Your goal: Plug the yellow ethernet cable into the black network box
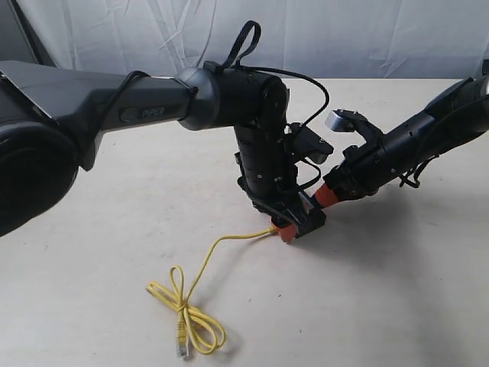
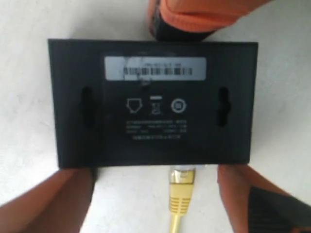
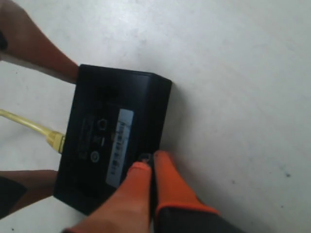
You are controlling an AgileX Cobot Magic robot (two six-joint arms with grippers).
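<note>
The black network box (image 2: 150, 104) lies flat on the table, its white-printed label facing up. The yellow ethernet cable (image 2: 181, 194) has its clear plug seated in a port on the box's side. My left gripper (image 2: 155, 182) is open, its orange fingers (image 2: 53, 204) standing wide on either side of the plug without touching it. My right gripper (image 3: 149, 162) is shut, its tips pressed against the opposite edge of the black network box (image 3: 114, 141). In the exterior view the yellow ethernet cable (image 1: 206, 256) trails from the black network box (image 1: 312, 220) to a loose coil near the front.
The coil's free plug (image 1: 183, 348) lies near the table's front edge. The left arm (image 1: 260, 145) stands upright over the box, and the right arm (image 1: 405, 145) reaches in low from the right. Pale tabletop (image 1: 397, 290) surrounds them.
</note>
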